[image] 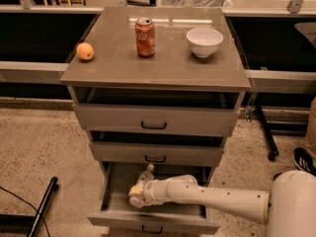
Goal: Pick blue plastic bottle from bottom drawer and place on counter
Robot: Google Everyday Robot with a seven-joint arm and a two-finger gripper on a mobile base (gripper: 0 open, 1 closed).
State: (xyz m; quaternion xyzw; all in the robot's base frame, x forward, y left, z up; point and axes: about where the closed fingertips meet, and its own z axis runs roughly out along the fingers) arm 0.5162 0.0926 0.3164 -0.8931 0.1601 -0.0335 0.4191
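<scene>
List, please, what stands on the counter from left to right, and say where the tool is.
On the counter: orange → can → bowl. The tool is down in the open bottom drawer, at the bottle.
</scene>
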